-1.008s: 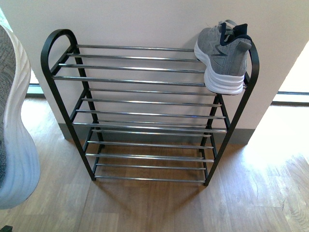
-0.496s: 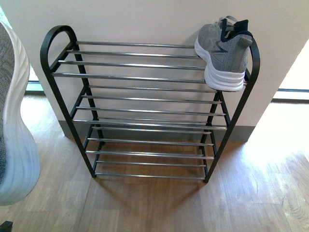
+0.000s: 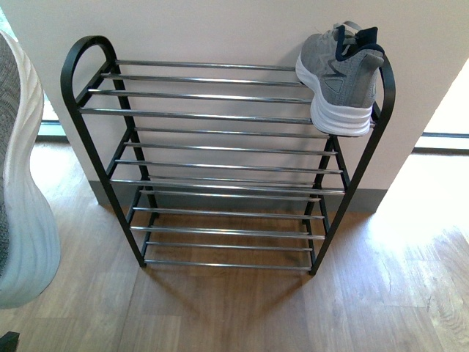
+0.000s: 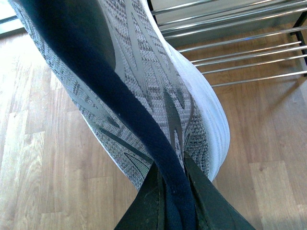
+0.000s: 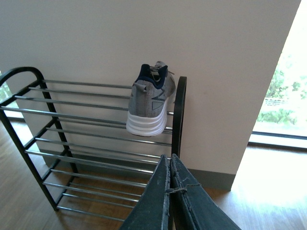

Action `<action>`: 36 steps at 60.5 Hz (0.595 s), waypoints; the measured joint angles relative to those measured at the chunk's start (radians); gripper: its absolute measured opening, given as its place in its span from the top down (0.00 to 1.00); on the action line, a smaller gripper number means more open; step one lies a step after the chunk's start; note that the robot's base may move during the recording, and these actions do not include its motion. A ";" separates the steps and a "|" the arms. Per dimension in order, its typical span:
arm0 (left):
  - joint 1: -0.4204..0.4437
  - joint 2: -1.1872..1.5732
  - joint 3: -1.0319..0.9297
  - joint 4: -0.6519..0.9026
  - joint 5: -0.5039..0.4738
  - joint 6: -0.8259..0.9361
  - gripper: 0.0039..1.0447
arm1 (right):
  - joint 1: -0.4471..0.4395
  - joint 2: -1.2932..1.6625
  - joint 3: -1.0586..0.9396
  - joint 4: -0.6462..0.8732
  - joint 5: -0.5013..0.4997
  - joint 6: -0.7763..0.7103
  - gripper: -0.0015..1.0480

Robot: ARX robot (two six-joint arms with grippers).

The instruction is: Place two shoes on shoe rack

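The shoe rack (image 3: 220,117) stands against a white wall, its black frame carrying tiers of silver bars. One grey sneaker (image 3: 341,77) with a white sole sits at the right end of the top tier, heel toward me. A second grey sneaker (image 3: 22,191) hangs large at the left edge of the front view. My left gripper (image 4: 172,165) is shut on that sneaker's navy collar (image 4: 144,120), over the wood floor beside the rack's lower bars. My right gripper (image 5: 169,160) is shut and holds nothing, hanging in front of the rack (image 5: 96,143), below the placed sneaker (image 5: 149,105).
Light wood floor (image 3: 381,293) spreads in front of the rack. A grey skirting board (image 3: 366,202) runs along the wall behind it. Bright windows (image 5: 283,91) open at floor level to the right of the wall.
The rack and the placed sneaker have shifted slightly upward in the front view. The held sneaker stays at the left edge, barely moved.
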 joint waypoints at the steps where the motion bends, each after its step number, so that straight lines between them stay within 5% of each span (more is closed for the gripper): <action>1: 0.000 0.000 0.000 0.000 0.000 0.000 0.97 | 0.000 -0.004 -0.010 0.014 0.000 0.000 0.99; 36: 0.000 0.000 0.000 0.000 0.000 0.000 0.97 | 0.000 -0.214 -0.015 -0.174 0.001 0.000 0.99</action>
